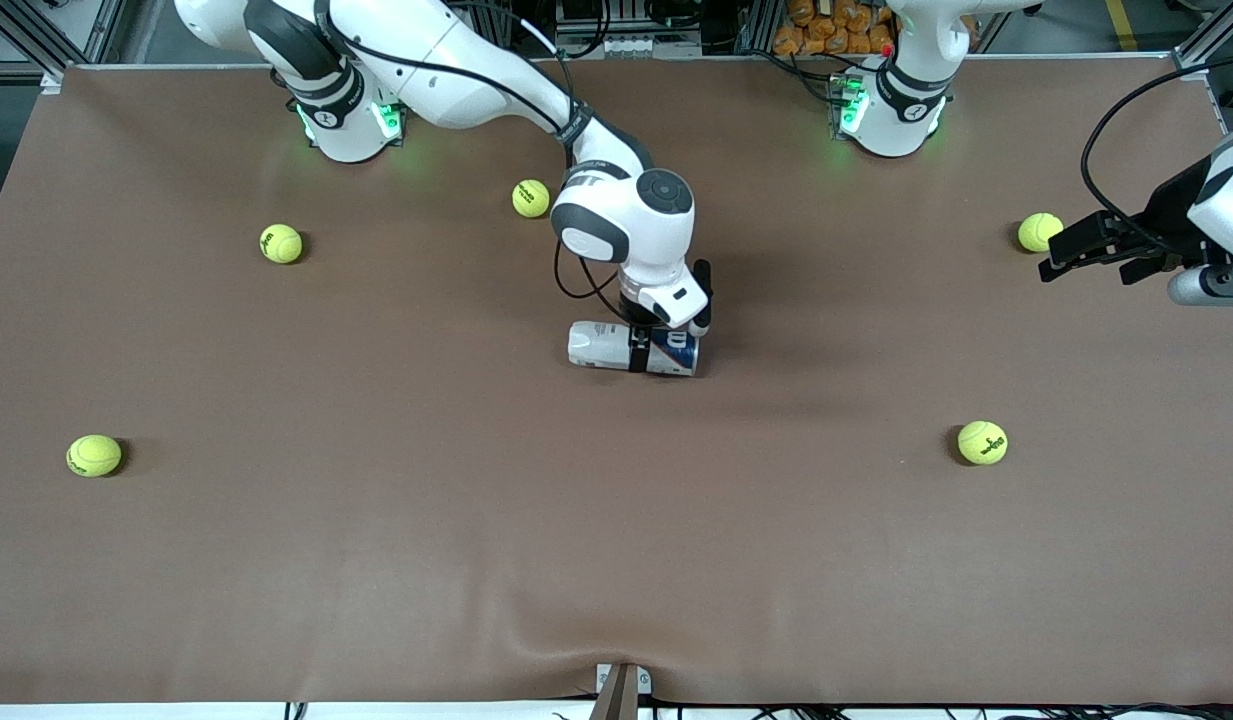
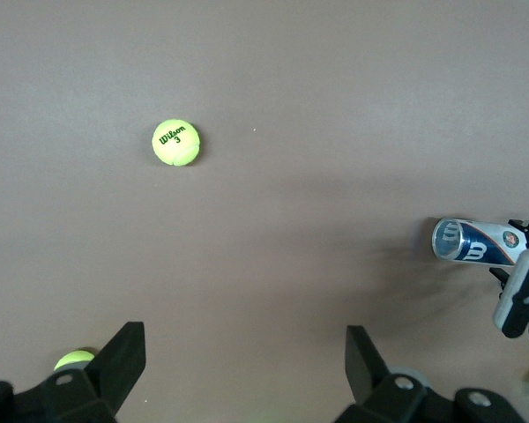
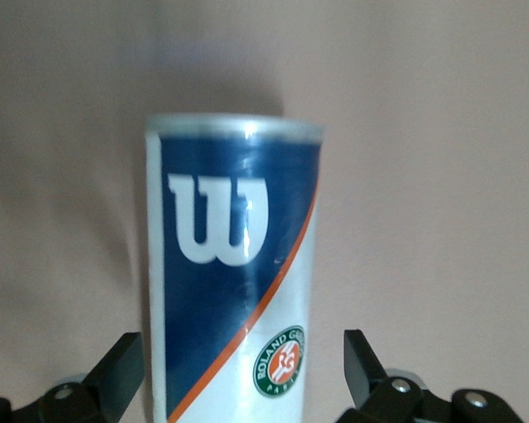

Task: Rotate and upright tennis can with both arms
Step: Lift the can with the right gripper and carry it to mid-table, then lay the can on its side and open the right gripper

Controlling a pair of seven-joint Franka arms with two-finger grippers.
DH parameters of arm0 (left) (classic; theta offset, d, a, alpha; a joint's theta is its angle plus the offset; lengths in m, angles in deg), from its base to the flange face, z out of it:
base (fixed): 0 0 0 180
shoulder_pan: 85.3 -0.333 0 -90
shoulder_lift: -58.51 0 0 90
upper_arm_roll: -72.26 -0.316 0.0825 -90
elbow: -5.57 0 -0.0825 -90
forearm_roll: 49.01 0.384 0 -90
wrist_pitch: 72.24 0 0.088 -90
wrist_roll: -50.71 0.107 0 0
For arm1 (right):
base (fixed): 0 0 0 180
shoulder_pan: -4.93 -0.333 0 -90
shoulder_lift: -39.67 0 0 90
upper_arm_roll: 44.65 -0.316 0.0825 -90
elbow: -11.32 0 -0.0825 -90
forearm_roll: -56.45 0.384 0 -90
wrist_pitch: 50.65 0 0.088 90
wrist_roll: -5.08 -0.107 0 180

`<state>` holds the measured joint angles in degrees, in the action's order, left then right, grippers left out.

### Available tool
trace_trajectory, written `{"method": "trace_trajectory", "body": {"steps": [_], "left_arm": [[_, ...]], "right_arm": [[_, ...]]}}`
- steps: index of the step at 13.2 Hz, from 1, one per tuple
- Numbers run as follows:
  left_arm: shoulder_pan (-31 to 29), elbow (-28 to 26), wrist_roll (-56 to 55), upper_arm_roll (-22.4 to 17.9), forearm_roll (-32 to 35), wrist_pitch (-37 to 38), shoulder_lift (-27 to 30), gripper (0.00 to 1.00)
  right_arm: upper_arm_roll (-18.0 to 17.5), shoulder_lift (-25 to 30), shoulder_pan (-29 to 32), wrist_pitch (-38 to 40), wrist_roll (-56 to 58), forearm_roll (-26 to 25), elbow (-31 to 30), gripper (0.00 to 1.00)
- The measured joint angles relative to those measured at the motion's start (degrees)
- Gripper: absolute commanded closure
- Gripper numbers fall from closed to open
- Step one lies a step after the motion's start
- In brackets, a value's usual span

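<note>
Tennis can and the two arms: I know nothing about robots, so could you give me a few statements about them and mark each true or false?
1. The tennis can lies on its side. True.
2. The right tool is shut tight on the can. False: its fingers stand open on either side of the can.
3. The left tool holds a tennis ball. False: it is open and holds nothing, over the table's left-arm end.
4. Five tennis balls lie on the table. True.

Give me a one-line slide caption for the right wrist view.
Right gripper open astride the tennis can lying on the brown table, white W logo facing the camera.
</note>
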<state>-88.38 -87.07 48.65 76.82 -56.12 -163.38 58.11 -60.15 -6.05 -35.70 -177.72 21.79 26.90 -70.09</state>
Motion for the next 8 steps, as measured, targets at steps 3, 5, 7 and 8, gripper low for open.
{"method": "trace_trajectory", "body": {"steps": [3, 5, 7, 8], "left_arm": [[-0.1, 0.0, 0.0, -0.1, -2.9, 0.0, -0.6, 0.00], [-0.2, 0.0, 0.0, -0.1, -5.8, 0.0, -1.3, 0.00], [-0.2, 0.0, 0.0, -0.2, -8.4, 0.0, -2.3, 0.00], [-0.3, -0.1, 0.0, -0.2, -9.1, 0.0, -2.9, 0.00]], "right_arm": [[-1.4, 3.8, -0.1, 2.9, -0.6, 4.1, 0.6, 0.00], [-1.1, 7.0, 0.0, 5.0, -0.9, 10.0, 0.8, 0.00], [-0.5, 10.8, 1.3, 10.4, -3.2, 12.5, 1.0, 0.00], [-0.3, 12.6, 3.0, 12.9, -4.2, 12.7, 1.1, 0.00]]}}
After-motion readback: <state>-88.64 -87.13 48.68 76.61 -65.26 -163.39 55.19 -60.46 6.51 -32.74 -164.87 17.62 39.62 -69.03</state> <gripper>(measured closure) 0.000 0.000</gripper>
